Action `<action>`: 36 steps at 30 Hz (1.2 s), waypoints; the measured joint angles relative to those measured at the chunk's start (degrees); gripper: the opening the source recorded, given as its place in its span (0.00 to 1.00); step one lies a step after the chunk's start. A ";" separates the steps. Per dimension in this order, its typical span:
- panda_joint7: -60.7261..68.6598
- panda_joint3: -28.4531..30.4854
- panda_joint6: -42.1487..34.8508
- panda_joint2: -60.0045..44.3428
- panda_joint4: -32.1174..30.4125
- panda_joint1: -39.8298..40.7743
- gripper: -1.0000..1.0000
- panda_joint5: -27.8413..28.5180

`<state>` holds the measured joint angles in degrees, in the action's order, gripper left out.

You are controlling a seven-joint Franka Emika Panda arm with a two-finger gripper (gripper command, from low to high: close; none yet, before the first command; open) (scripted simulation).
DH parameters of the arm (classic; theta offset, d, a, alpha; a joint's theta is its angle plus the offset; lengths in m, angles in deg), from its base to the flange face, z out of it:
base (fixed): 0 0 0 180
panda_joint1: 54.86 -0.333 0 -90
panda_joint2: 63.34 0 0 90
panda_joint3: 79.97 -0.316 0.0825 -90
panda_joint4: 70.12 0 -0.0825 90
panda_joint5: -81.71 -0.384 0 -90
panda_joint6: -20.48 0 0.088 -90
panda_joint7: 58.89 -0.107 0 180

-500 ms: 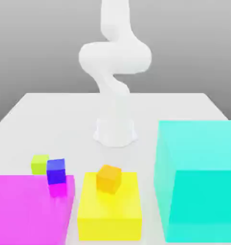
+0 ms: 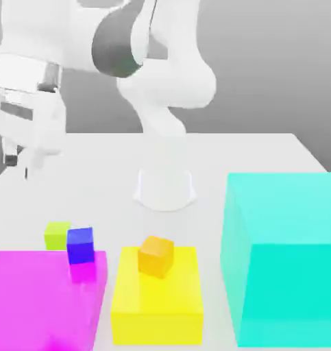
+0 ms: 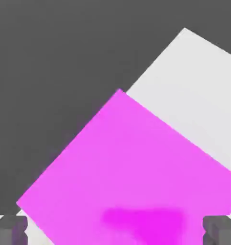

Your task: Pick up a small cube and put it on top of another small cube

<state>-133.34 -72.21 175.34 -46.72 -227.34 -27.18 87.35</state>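
The small lime-green cube (image 2: 57,234) rests on the white table, just behind the big magenta block (image 2: 38,301). A small blue cube (image 2: 80,245) overlaps it in the exterior view, without touching it, and sits at the magenta block's back edge. A small orange cube (image 2: 156,256) lies on the yellow block (image 2: 156,301). My gripper (image 2: 18,166) hangs high over the table at the exterior view's left, well above and in front of the lime-green cube. In the hand view the gripper (image 3: 115,232) is open, its fingertips (image 3: 9,229) wide apart with nothing between them, above the magenta block (image 3: 131,167).
A tall cyan block (image 2: 284,253) fills the exterior view's right. The arm's white base (image 2: 165,188) stands mid-table behind the blocks. White table surface (image 3: 193,81) lies beyond the magenta block in the hand view.
The arm has swung over, bringing the hand into the exterior view's upper left. The cubes and blocks have not moved.
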 joint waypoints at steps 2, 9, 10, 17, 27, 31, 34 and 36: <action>-2.88 1.50 2.62 -3.30 -2.88 2.69 0.50 0.18; -7.10 5.90 12.41 -15.54 -10.68 8.34 0.50 -5.07; -5.54 5.64 14.07 -17.63 -10.52 8.29 0.50 -7.61; 1.30 -6.44 23.93 -29.82 -8.40 18.14 0.00 -17.07; -2.70 -2.63 18.71 -23.22 -9.70 15.66 0.00 -11.79; -7.32 -2.12 11.94 -14.97 -11.15 16.93 0.00 -5.34; -10.95 -4.79 5.05 -9.67 -9.56 14.71 0.00 -4.70; -13.15 -6.97 0.17 -6.31 -8.01 12.58 0.00 -5.41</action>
<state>-146.49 -79.18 175.51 -53.03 -235.36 -14.60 81.94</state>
